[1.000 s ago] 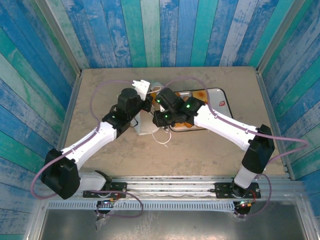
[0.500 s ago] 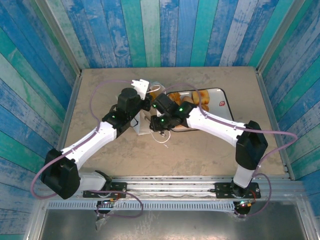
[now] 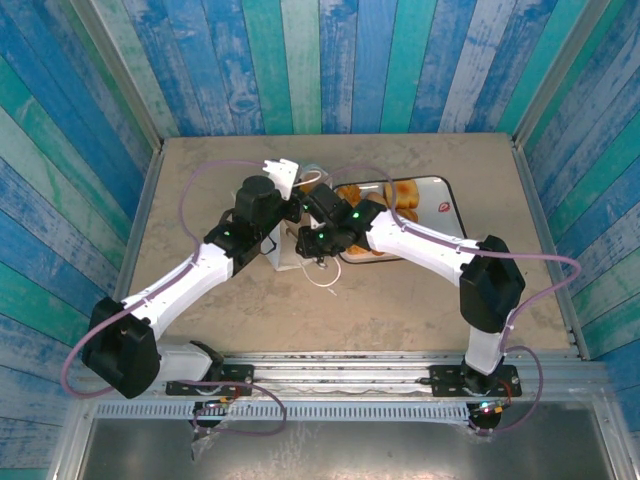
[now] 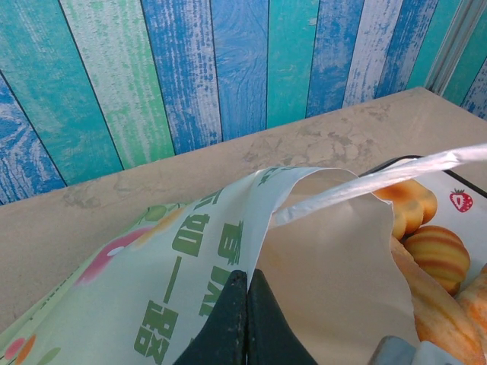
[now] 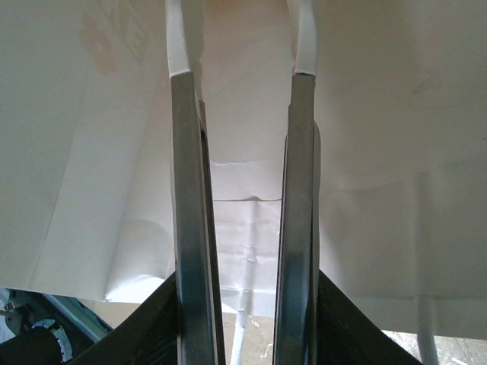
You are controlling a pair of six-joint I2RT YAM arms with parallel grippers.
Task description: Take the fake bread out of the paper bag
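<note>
Paper bag [image 4: 335,258] partly emptied, your right gripper [image 5: 240,72] down inside it.
You had the left gripper [image 4: 246,281] pinched shut on the bag's rim, holding the mouth open. Your right gripper's fingers stood a narrow gap apart, with only white paper showing between them and nothing gripped. Several pieces of bread [image 4: 435,255] lay on the tray [image 4: 466,228] just beside the bag, so that much looked done. Whether any bread remained inside could not be told; if so, you had yet to grasp it and lift it out.
</note>
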